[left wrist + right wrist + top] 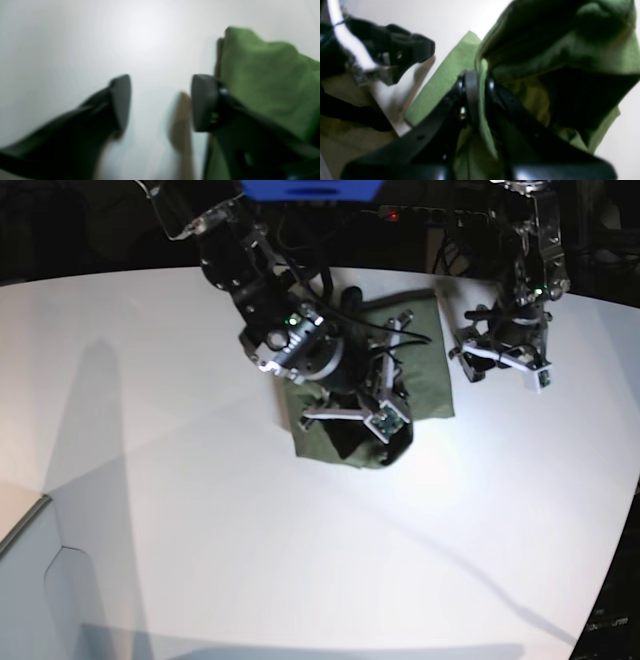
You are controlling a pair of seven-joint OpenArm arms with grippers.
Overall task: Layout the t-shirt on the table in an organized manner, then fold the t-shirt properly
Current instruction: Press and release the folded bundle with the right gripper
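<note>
The olive-green t-shirt [425,375] lies bunched in a rough rectangle at the back middle of the white table [200,480]. My right gripper [477,96] is shut on a raised fold of the t-shirt [545,55], which drapes over its fingers; in the base view it [392,358] sits over the shirt. My left gripper [162,102] is open and empty just above the table [75,37], with the shirt's edge [262,82] beside its right finger. In the base view it [468,340] hovers off the shirt's right edge. It also shows in the right wrist view [415,52].
The table's curved edge [622,550] runs down the right side, and another edge [30,515] lies at the lower left. Both arm bases and cables [400,215] stand at the back against a dark background.
</note>
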